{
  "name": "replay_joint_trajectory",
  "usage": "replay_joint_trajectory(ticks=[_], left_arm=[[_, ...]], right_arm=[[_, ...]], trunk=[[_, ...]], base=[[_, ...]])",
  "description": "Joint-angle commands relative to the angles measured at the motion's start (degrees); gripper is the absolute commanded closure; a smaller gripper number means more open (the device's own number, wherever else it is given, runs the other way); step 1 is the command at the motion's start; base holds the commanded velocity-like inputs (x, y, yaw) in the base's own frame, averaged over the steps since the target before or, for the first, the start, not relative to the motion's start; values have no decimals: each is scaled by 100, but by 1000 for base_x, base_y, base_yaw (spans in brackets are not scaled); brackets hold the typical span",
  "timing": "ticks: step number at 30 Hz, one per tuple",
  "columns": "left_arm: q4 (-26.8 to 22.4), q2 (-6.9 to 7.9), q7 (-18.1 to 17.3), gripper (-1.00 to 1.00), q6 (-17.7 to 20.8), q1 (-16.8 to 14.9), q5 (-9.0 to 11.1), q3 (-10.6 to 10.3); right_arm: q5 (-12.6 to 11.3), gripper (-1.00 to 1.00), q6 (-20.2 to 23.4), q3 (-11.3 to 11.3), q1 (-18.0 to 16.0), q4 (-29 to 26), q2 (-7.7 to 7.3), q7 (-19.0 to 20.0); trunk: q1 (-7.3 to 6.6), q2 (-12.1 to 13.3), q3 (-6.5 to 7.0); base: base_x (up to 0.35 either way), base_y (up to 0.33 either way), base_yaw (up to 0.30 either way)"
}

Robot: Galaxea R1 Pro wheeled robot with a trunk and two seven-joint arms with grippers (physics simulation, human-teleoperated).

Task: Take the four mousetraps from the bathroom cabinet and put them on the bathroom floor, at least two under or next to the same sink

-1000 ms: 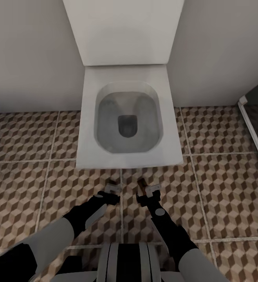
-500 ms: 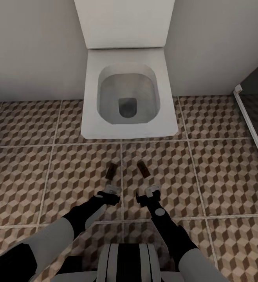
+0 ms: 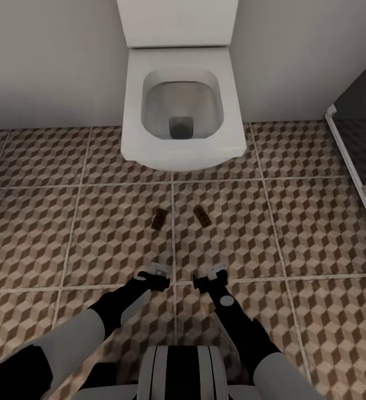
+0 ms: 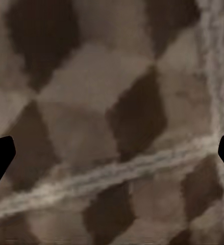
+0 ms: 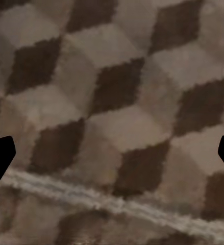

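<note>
Two mousetraps, small brown slabs, lie flat on the cube-patterned bathroom floor (image 3: 94,233) in the head view: one (image 3: 159,220) to the left of a grout line, the other (image 3: 201,215) to its right. Both rest a short way in front of a white toilet. My left gripper (image 3: 159,270) and right gripper (image 3: 215,272) hang low over the tiles, nearer to me than the traps and apart from them. In the wrist views the left gripper (image 4: 112,158) and right gripper (image 5: 112,158) stand open over bare tile, nothing between the fingers. The cabinet and the bathroom sink are out of view.
A white toilet (image 3: 138,139) with its lid up stands against the grey wall ahead. At the right runs a white-framed threshold (image 3: 352,166) with a darker floor area behind it. Patterned tiles spread to both sides.
The whole head view has pulled back from the toilet, so the camera has moved. The two mousetraps, earlier right at my fingertips, now lie on the floor farther ahead of the grippers.
</note>
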Motion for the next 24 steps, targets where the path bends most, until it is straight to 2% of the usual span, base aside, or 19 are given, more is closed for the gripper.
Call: replay_joint_trajectory(ticks=[1, 24], left_arm=[[-13, 5, 52, -100, 10, -6, 53, -35], [-48, -70, 62, -100, 18, -6, 62, -33]], right_arm=[[60, -100, 49, 16, -1, -9, -2, -33], [60, -100, 54, 16, -1, -10, -11, -33]], trunk=[[-3, -1, -3], [-3, -1, -3]], base=[[-103, 0, 0], [-15, 0, 0]])
